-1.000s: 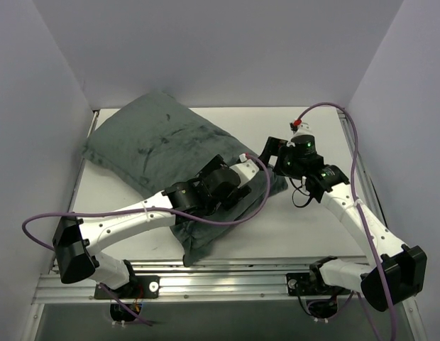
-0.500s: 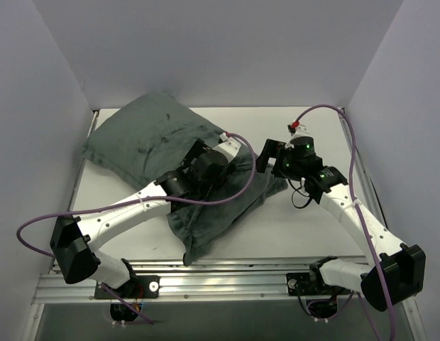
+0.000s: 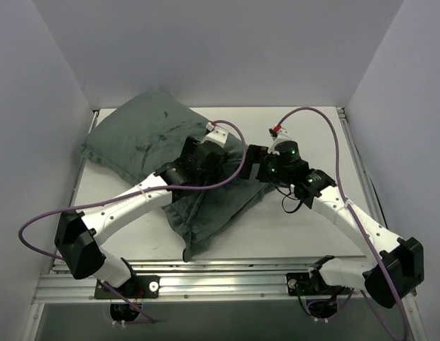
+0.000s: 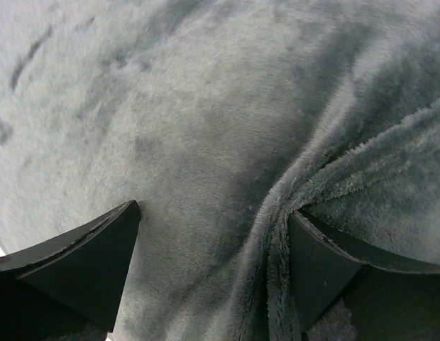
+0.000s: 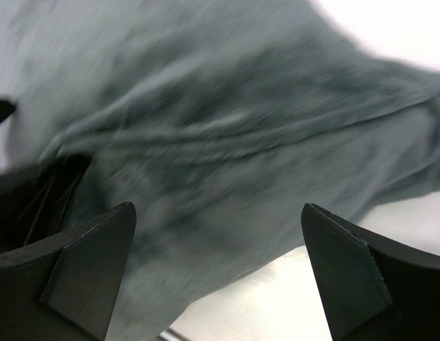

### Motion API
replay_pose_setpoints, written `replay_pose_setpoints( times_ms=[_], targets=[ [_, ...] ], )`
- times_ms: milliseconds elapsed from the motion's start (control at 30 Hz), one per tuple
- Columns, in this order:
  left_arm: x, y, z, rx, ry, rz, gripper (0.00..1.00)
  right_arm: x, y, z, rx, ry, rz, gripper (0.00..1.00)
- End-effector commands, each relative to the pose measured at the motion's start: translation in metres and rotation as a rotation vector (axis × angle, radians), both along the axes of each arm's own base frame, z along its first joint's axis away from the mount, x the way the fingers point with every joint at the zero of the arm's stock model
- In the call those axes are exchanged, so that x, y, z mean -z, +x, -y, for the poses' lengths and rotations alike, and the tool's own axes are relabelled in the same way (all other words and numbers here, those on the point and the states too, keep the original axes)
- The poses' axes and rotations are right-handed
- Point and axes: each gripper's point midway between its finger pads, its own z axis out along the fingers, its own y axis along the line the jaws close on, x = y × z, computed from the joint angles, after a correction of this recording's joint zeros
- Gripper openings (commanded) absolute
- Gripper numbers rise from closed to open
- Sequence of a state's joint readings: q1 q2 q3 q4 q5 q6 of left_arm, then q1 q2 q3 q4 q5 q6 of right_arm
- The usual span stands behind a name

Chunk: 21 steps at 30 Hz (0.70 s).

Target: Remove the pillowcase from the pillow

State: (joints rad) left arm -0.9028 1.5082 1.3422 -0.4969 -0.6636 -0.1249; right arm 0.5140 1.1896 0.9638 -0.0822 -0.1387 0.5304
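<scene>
The pillowcase lies dark grey-green face up across the left and middle of the table, plump at the far left and flatter toward the near end. No zebra stripes show. The pillow is hidden, with no white cushion in view. My left gripper is open and pressed down on the pillowcase; in the left wrist view a plush fold lies against its right finger. My right gripper is open and empty at the pillowcase's right edge, and in the right wrist view it hovers over the pillowcase.
White table with bare surface to the right and near side of the fabric. Grey enclosure walls stand on the left, back and right. A metal rail runs along the near edge. Purple cables loop over both arms.
My left gripper has slid up and left across the pillowcase. My right gripper has moved left to the fabric's right edge. The pillowcase's right corner has drawn in leftward.
</scene>
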Motion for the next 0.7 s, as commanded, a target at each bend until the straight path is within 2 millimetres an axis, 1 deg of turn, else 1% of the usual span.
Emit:
replay_pose_setpoints(
  times_ms=[0,67,133,167,200,233,267,300,400,500,533,567,667],
  targets=[
    [-0.020,0.020,-0.039,-0.177,-0.059,0.023,0.87,-0.014,0.005,-0.021,0.007,0.028,0.034,0.96],
    [-0.025,0.019,-0.034,-0.153,-0.096,0.022,0.87,-0.012,0.004,-0.029,0.014,0.047,0.023,0.96],
    [-0.028,0.018,-0.031,-0.134,-0.122,0.019,0.87,-0.005,0.006,-0.031,0.045,0.044,0.013,0.95],
    [-0.028,0.018,-0.030,-0.135,-0.132,0.018,0.87,-0.002,0.006,-0.033,0.050,0.042,0.008,0.95],
    [-0.027,0.017,-0.029,-0.133,-0.135,0.016,0.87,0.009,0.006,-0.033,0.059,0.027,-0.013,0.94],
    [-0.025,0.017,-0.028,-0.132,-0.138,0.010,0.87,0.013,0.005,-0.034,0.062,0.030,-0.026,0.92],
    [-0.024,0.017,-0.028,-0.133,-0.141,0.004,0.87,0.011,0.007,-0.039,0.064,0.058,-0.019,0.92],
    [-0.021,0.017,-0.027,-0.134,-0.140,-0.001,0.87,0.015,0.006,-0.042,0.056,0.063,-0.028,0.91],
    [-0.017,0.016,-0.027,-0.134,-0.141,-0.013,0.87,0.012,0.004,-0.052,0.041,0.086,-0.025,0.90],
    [-0.018,0.016,-0.027,-0.136,-0.145,-0.012,0.87,-0.002,0.005,-0.061,0.035,0.097,-0.007,0.89],
    [-0.019,0.015,-0.026,-0.133,-0.148,-0.011,0.88,-0.004,0.005,-0.062,0.039,0.098,-0.003,0.89],
    [-0.019,0.016,-0.026,-0.134,-0.150,-0.012,0.87,-0.008,0.009,-0.060,0.068,0.093,0.016,0.89],
    [-0.019,0.016,-0.024,-0.127,-0.157,-0.015,0.87,0.000,0.012,-0.063,0.092,0.079,-0.006,0.87]
  ],
)
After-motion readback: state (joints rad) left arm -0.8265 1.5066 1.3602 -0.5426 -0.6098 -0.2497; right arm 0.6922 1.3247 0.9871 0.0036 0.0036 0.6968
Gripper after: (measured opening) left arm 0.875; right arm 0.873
